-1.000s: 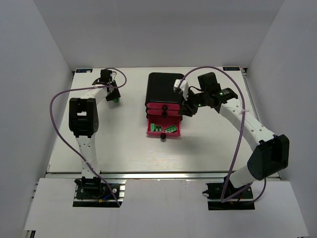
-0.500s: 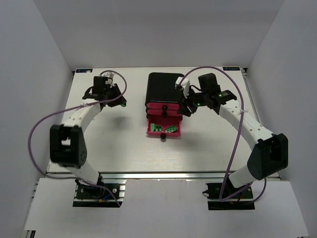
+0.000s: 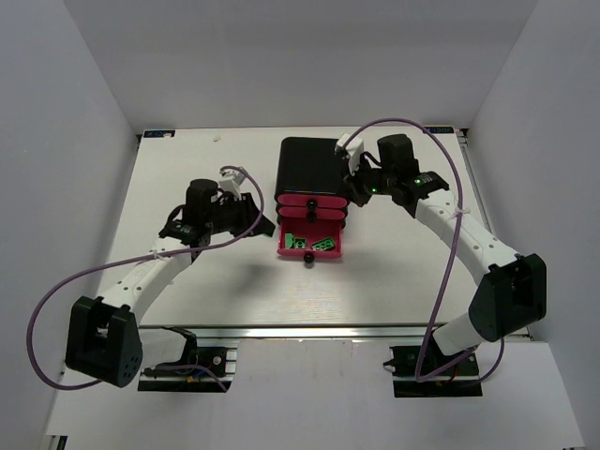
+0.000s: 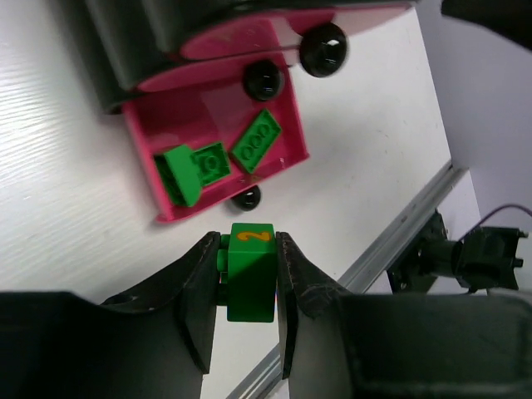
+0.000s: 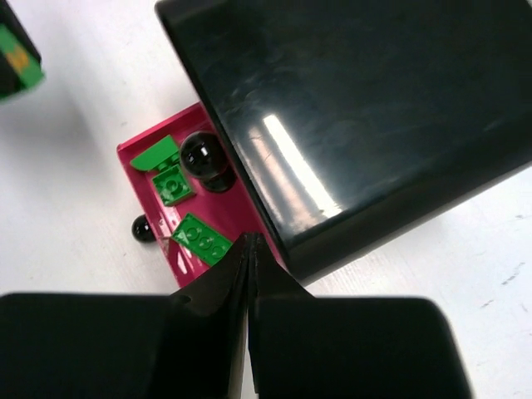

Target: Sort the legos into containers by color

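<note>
My left gripper (image 4: 248,241) is shut on a dark green lego (image 4: 250,274) with a yellow "2" on its end. It hovers just left of the open bottom drawer (image 4: 138,156). That magenta drawer holds three green legos (image 4: 256,140), two of them studded (image 5: 199,238). From above, my left gripper (image 3: 246,210) sits left of the pulled-out drawer (image 3: 282,246). My right gripper (image 5: 249,242) is shut and empty. It hangs over the right front corner of the black casing (image 5: 357,116). In the top view the right gripper (image 3: 355,193) is beside the two closed drawers (image 3: 312,207).
Round black knobs (image 4: 324,48) stick out from each drawer front. The black casing (image 3: 309,161) stands at the middle back of the white table. The table's metal front rail (image 4: 399,241) runs well away from the held lego. White walls enclose the table on three sides.
My left arm swung from the back left corner toward the open drawer, carrying the green lego. My right gripper closed and shifted slightly back over the casing.
</note>
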You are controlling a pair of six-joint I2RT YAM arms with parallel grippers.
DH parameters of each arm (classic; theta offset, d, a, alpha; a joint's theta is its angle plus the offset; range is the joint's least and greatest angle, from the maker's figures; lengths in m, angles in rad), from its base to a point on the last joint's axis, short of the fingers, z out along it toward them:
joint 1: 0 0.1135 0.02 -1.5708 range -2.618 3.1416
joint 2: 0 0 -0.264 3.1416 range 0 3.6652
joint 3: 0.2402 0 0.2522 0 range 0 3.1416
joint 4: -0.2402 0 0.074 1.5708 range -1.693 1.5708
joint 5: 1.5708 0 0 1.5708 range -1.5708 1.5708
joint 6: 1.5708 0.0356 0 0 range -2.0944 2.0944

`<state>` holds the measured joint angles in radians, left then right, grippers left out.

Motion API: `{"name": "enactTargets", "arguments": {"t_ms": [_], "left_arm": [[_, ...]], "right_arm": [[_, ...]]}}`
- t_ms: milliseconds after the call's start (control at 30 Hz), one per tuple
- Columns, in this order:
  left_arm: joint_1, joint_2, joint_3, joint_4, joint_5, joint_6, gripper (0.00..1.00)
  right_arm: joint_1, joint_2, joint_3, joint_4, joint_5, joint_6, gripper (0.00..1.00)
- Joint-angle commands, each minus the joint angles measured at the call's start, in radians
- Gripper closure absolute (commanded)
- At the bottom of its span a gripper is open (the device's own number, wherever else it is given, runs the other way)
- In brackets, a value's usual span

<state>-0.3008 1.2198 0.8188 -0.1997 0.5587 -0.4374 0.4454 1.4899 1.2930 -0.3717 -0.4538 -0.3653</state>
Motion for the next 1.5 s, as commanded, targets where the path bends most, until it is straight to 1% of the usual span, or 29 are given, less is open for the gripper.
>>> {"name": "enactTargets", "arguments": {"t_ms": [0, 100, 133, 167, 333, 433, 533, 567, 600, 667, 700, 767, 800, 900, 933, 967, 1000, 1067, 1100, 1133, 1167, 1200, 1233, 1267, 1333, 1367, 1400, 1433, 1467], "left_arm": [[-0.060, 0.021, 0.000, 0.135, -0.008, -0.001, 0.90], [-0.116, 0.066, -0.007, 0.192, -0.042, 0.003, 0.91], [-0.129, 0.095, -0.012, 0.233, -0.046, 0.003, 0.90], [-0.153, 0.109, -0.012, 0.247, -0.068, 0.002, 0.90], [-0.207, 0.184, -0.010, 0.341, -0.161, -0.037, 0.88], [-0.225, 0.256, 0.017, 0.397, -0.203, -0.058, 0.85], [-0.245, 0.339, 0.080, 0.427, -0.220, -0.078, 0.79], [-0.245, 0.358, 0.104, 0.421, -0.220, -0.083, 0.71], [-0.254, 0.409, 0.130, 0.390, -0.218, -0.087, 0.66], [-0.265, 0.454, 0.201, 0.352, -0.198, -0.078, 0.59], [-0.265, 0.484, 0.216, 0.329, -0.192, -0.080, 0.52], [-0.278, 0.498, 0.232, 0.330, -0.183, -0.080, 0.44], [-0.287, 0.498, 0.233, 0.329, -0.187, -0.081, 0.37], [-0.287, 0.488, 0.241, 0.319, -0.195, -0.078, 0.33], [-0.287, 0.478, 0.240, 0.318, -0.195, -0.074, 0.32], [-0.287, 0.474, 0.243, 0.312, -0.194, -0.073, 0.32], [-0.287, 0.465, 0.243, 0.303, -0.197, -0.070, 0.32], [-0.287, 0.419, 0.243, 0.293, -0.216, -0.069, 0.37], [-0.287, 0.396, 0.237, 0.280, -0.232, -0.069, 0.42], [-0.287, 0.365, 0.232, 0.273, -0.252, -0.069, 0.57], [-0.287, 0.300, 0.229, 0.261, -0.299, -0.073, 0.68], [-0.276, 0.264, 0.215, 0.235, -0.318, -0.073, 0.76], [-0.265, 0.227, 0.206, 0.217, -0.339, -0.073, 0.91], [-0.265, 0.151, 0.198, 0.159, -0.399, -0.073, 0.96], [-0.265, 0.072, 0.171, 0.097, -0.472, -0.060, 0.98], [-0.265, -0.009, 0.158, 0.029, -0.543, -0.055, 0.95], [-0.265, -0.049, 0.145, -0.009, -0.613, -0.055, 0.92], [-0.265, -0.090, 0.110, -0.045, -0.661, -0.061, 0.82], [-0.265, -0.171, 0.085, -0.113, -0.705, -0.089, 0.61]], "right_arm": [[-0.002, -0.059, -0.006, 0.085, 0.038, 0.025, 1.00], [-0.005, -0.072, -0.012, 0.080, 0.066, 0.026, 1.00], [-0.002, -0.075, -0.017, 0.082, 0.081, 0.028, 1.00], [-0.005, -0.085, -0.035, 0.085, 0.087, 0.026, 1.00], [-0.004, -0.158, -0.107, 0.122, 0.118, 0.032, 1.00], [-0.004, -0.187, -0.135, 0.125, 0.121, 0.031, 1.00], [-0.002, -0.203, -0.147, 0.123, 0.122, 0.025, 1.00], [-0.001, -0.206, -0.149, 0.119, 0.121, 0.017, 1.00], [-0.004, -0.209, -0.150, 0.117, 0.122, 0.014, 1.00], [-0.002, -0.210, -0.150, 0.108, 0.121, -0.001, 1.00], [-0.002, -0.214, -0.150, 0.105, 0.118, -0.006, 1.00], [-0.001, -0.215, -0.149, 0.097, 0.096, -0.030, 1.00], [0.001, -0.214, -0.149, 0.082, 0.083, -0.041, 1.00], [-0.002, -0.217, -0.146, 0.041, 0.008, -0.102, 1.00], [-0.002, -0.217, -0.147, 0.028, -0.046, -0.125, 0.99], [-0.004, -0.218, -0.147, 0.013, -0.078, -0.147, 0.99], [-0.002, -0.221, -0.149, -0.021, -0.106, -0.208, 0.99], [-0.002, -0.217, -0.156, -0.079, -0.227, -0.311, 0.99], [-0.002, -0.214, -0.162, -0.111, -0.268, -0.452, 1.00], [-0.001, -0.206, -0.169, -0.198, -0.355, -0.543, 1.00], [0.004, -0.182, -0.185, -0.241, -0.400, -0.642, 1.00], [0.006, -0.165, -0.192, -0.293, -0.433, -0.738, 1.00], [0.007, -0.143, -0.192, -0.373, -0.471, -0.894, 1.00], [0.018, -0.093, -0.181, -0.386, -0.477, -0.925, 1.00], [0.044, -0.001, -0.153, -0.401, -0.453, -0.942, 1.00], [0.071, 0.028, -0.120, -0.406, -0.436, -0.943, 1.00], [0.085, 0.056, -0.104, -0.412, -0.418, -0.943, 1.00], [0.096, 0.081, -0.092, -0.412, -0.380, -0.942, 1.00], [0.123, 0.123, -0.083, -0.408, -0.356, -0.931, 1.00]]}}
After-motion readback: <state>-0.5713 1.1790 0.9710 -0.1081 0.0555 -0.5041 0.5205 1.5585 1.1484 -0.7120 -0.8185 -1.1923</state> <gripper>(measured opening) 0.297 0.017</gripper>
